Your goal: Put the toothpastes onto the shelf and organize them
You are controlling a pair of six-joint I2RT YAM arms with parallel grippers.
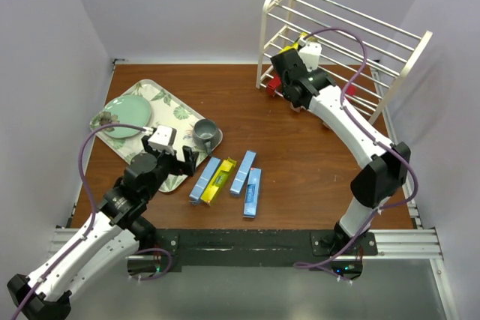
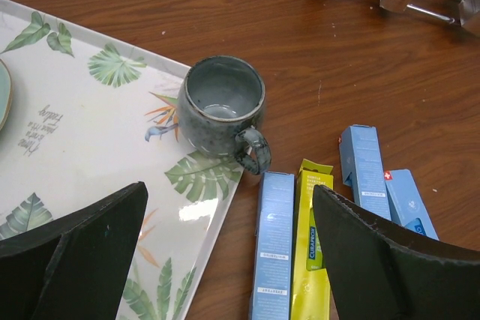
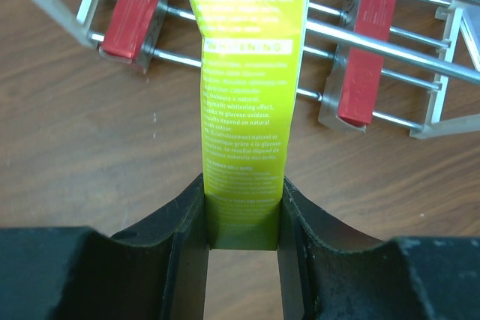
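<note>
The cream-white shelf (image 1: 279, 7) stands at the back right. My right gripper (image 3: 242, 186) is shut on the end of a yellow toothpaste (image 3: 246, 73), which reaches over the shelf's lower rods (image 3: 397, 43). Three red toothpastes (image 3: 131, 13) (image 3: 364, 58) lie on the lowest tier. Three light blue boxes (image 1: 204, 179) (image 1: 243, 172) (image 1: 253, 192) and a yellow one (image 1: 220, 181) lie on the table in front. My left gripper (image 1: 178, 162) hovers open just left of them, above the tray's edge, with nothing between its fingers (image 2: 90, 245).
A leaf-patterned tray (image 1: 169, 103) lies at the left with a green plate (image 1: 120, 116) on it. A grey mug (image 2: 221, 106) sits at the tray's right corner, close to the left gripper. White walls close in the table on three sides.
</note>
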